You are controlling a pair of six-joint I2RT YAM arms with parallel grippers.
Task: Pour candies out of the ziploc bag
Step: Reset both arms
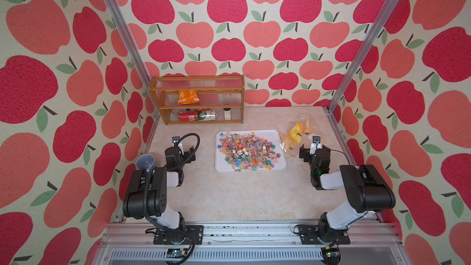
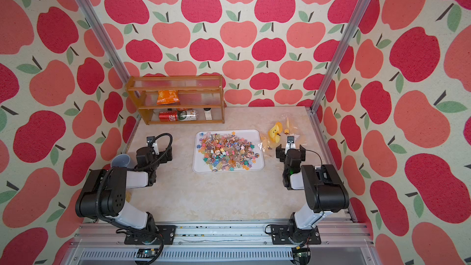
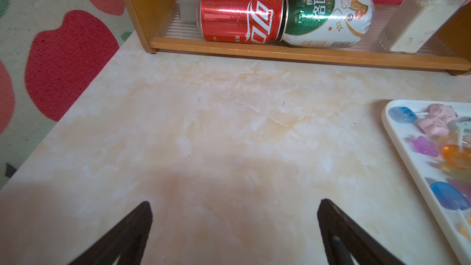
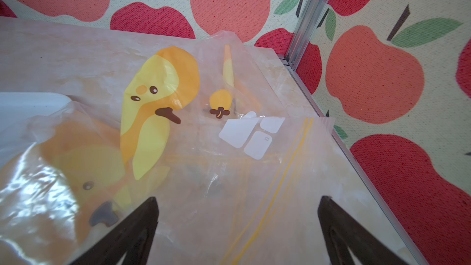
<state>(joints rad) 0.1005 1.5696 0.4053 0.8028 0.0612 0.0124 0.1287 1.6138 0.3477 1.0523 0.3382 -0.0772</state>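
Candies (image 1: pixel 248 151) heaped on tray (image 1: pixel 270 135). Bag (image 1: pixel 297 133) lies slack just beside it, beneath right gripper (image 4: pixel 238 198). Left gripper (image 3: pixel 235 202) and right gripper both spread wide, holding nothing.

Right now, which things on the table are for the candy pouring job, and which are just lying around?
For the job: candies, heaped on the white tray; ziploc bag, looking empty, beside the tray.

Just lying about: wooden shelf, orange snack packet, red can, green and white can, jar, grey cup.
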